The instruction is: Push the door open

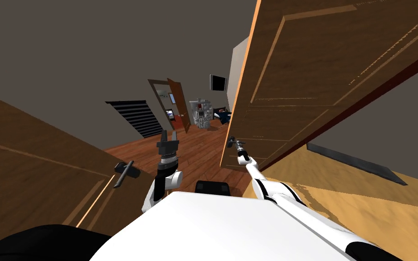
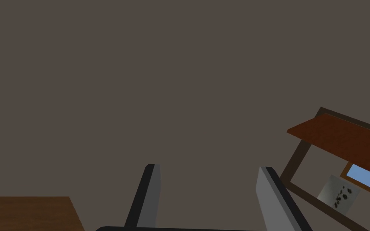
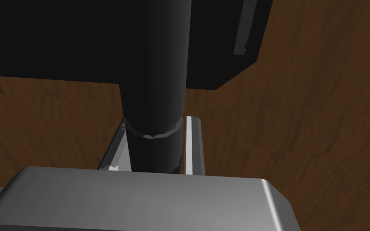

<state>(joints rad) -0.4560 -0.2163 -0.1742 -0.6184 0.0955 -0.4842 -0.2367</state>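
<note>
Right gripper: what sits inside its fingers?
The right gripper clamps a dark lever handle; the brown door lies behind it. The gripper's body hides the handle's near end.

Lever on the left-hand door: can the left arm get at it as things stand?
Probably yes. The lever sits close beside the left forearm with nothing between them, and the left gripper stands open and empty. It points up and away, though, so it would have to turn back toward the lever.

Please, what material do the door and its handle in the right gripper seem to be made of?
The door looks like wood: brown, visible grain, matte. The handle is plain black, smooth, faintly shiny; metal or plastic, I cannot tell.
</note>
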